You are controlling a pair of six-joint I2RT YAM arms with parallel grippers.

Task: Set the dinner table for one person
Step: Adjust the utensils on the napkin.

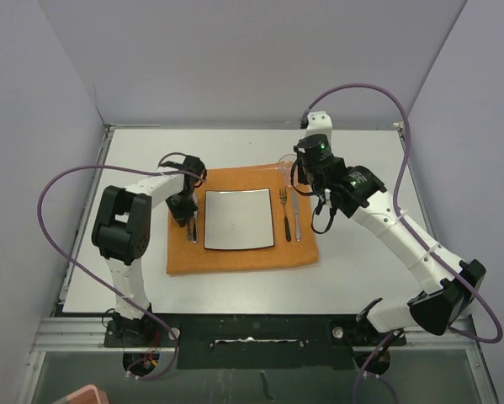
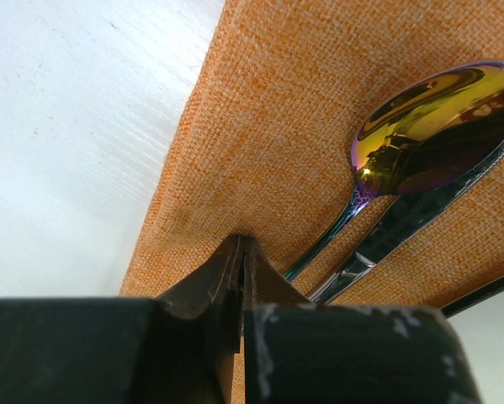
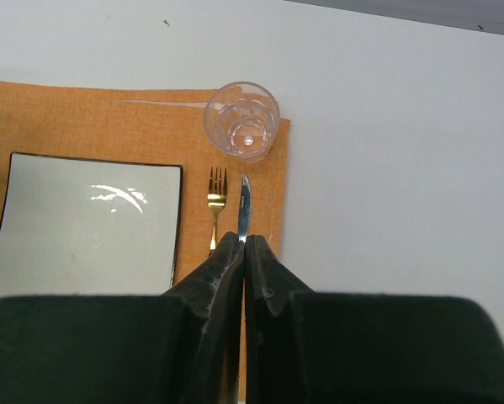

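Observation:
The white dinner table (image 1: 361, 252) carries an orange mat (image 1: 235, 257) with a square white plate (image 1: 237, 219) on it. A gold fork (image 1: 285, 210) and a knife (image 1: 297, 217) lie right of the plate, and a clear glass (image 1: 285, 165) stands at the mat's far right corner. An iridescent spoon (image 2: 441, 126) lies left of the plate beside another dark utensil handle (image 2: 403, 227). My left gripper (image 2: 243, 244) is shut and empty, tip at the mat beside the spoon. My right gripper (image 3: 243, 240) is shut and empty, above the knife (image 3: 244, 206).
Grey walls enclose the table on three sides. Purple cables loop from both arms over the left and right of the table. The plate's dark rim (image 2: 487, 290) runs close to the spoon.

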